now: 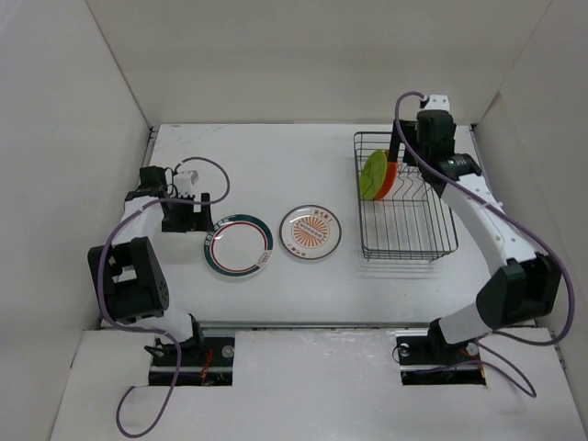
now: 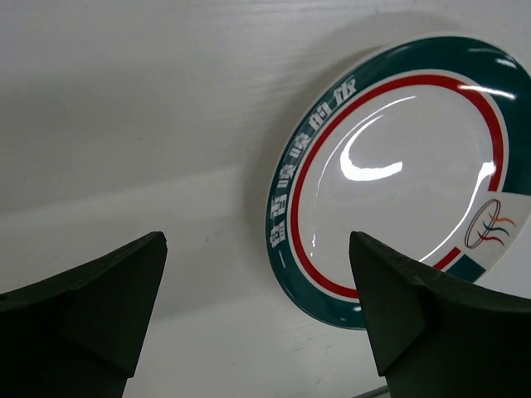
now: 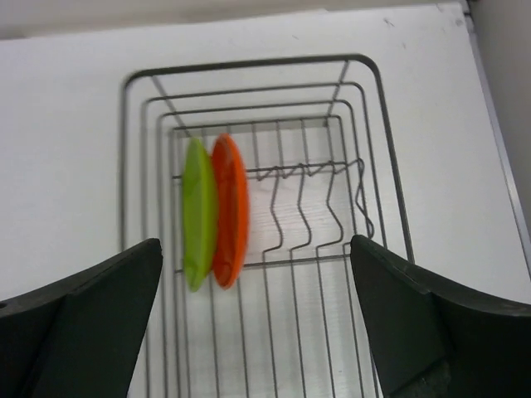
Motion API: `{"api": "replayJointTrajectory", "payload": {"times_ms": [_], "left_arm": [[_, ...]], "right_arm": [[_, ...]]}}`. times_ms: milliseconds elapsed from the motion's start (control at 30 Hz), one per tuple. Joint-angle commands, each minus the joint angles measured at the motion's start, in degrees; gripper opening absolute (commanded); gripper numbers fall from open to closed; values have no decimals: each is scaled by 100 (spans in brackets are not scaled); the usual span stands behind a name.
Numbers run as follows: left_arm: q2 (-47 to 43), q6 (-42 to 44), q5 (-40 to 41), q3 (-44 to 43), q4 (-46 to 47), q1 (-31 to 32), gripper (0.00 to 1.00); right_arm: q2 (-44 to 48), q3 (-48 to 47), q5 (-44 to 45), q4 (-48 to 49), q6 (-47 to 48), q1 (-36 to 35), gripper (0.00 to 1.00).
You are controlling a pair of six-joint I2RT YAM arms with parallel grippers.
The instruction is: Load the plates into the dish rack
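Note:
The black wire dish rack (image 1: 409, 230) stands at the right. The lime green plate (image 1: 373, 175) and the orange plate (image 1: 390, 181) stand upright side by side in its far left slots, also seen in the right wrist view as green (image 3: 197, 211) and orange (image 3: 230, 207) in the rack (image 3: 249, 65). My right gripper (image 1: 411, 154) (image 3: 257, 307) is open and empty above the rack's far end. The white plate with a dark green-red rim (image 1: 239, 243) (image 2: 398, 166) lies flat on the table. My left gripper (image 1: 195, 219) (image 2: 257, 307) is open, low, just left of it. The white plate with an orange centre (image 1: 310, 231) lies flat between that plate and the rack.
White walls enclose the table on the left, back and right. The rack's slots to the right of the orange plate hold nothing. A raised white ledge (image 1: 303, 367) with the arm bases runs along the near edge.

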State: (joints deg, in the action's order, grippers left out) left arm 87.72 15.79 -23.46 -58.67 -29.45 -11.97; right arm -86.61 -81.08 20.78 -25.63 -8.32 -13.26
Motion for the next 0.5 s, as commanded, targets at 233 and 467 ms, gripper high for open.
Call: {"api": "replayJointTrajectory", "payload": {"times_ms": [233,467], "left_arm": [[982,741,-739,-285,-526,-51,77],[1537,899,-1107,-549,-729,-51,42]], "right_arm": [[1252,391,-2261,708,410,-704,99],[1147,391,-2438,761,463,-1012,99]]}}
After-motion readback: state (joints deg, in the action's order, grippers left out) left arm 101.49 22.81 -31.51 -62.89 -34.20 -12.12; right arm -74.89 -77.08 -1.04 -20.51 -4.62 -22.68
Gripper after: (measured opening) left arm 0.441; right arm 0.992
